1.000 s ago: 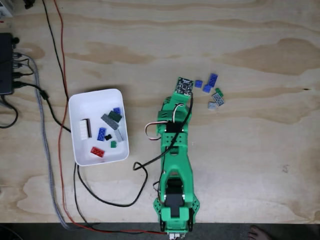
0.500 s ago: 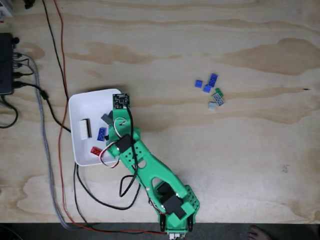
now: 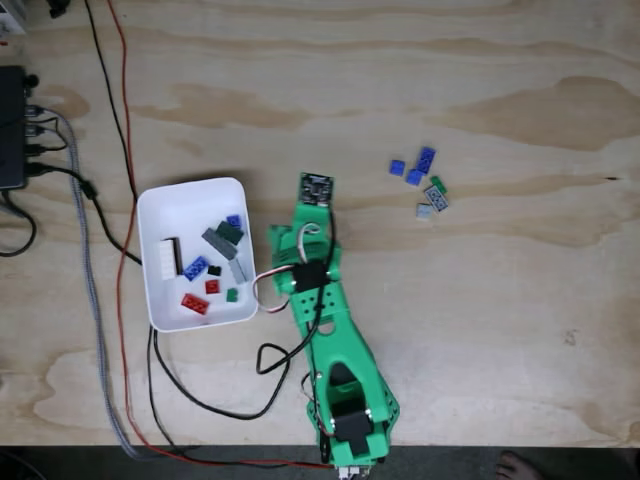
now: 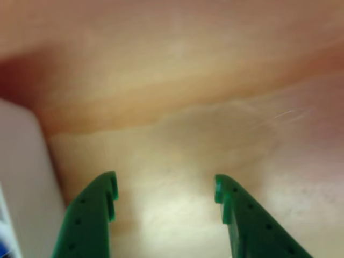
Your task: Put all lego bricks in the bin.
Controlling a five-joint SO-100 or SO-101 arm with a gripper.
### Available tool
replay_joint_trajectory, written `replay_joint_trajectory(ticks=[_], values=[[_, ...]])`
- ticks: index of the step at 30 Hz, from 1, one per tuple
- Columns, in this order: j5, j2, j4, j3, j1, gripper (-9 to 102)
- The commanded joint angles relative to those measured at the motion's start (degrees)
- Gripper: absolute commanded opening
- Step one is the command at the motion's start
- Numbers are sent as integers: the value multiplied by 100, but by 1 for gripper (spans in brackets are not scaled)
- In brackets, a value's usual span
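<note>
The white bin [image 3: 160, 205] sits left of centre in the fixed view and holds several lego bricks, among them a white one [image 3: 167, 258], a blue one [image 3: 195, 267], two red ones [image 3: 195, 303] and a dark green one [image 3: 232, 232]. Several more bricks lie loose on the table to the right, such as blue [image 3: 426, 159], green [image 3: 438, 184] and grey [image 3: 425, 211]. The green arm's head [image 3: 315, 190] hangs just right of the bin. In the other view my gripper [image 4: 164, 188] is open over bare wood with nothing between its fingers [image 4: 102, 209], and the bin's wall [image 4: 21, 177] is at the left.
Black, red and grey cables [image 3: 110, 200] run down the table's left side past the bin, and a black box [image 3: 12, 125] sits at the left edge. The arm's base [image 3: 350, 430] stands at the near edge. A person's toes [image 3: 515, 467] show at the bottom right.
The gripper swung from the loose bricks to over the bin, then back out to the bin's right. A small red brick now lies in the bin that was not there before.
</note>
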Motion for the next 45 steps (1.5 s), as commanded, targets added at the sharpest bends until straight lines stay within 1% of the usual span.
replay_joint_trajectory(ticks=[1,2,5,9,17,24,28,34,45], values=[[-1679,-167,-2777,1195,2127,18],[-1784,-369,-3120,1310,2268,18],[-2004,-905,-3665,1310,2584,17],[-2285,-1371,-4148,1195,3032,18],[-2777,-2074,-4729,1239,3814,18],[-2856,-2637,-5010,958,3753,16],[-2848,-2918,-5203,817,3516,15],[-2681,-2997,-5229,765,3129,17],[-2672,-3243,-5344,633,3305,16]])
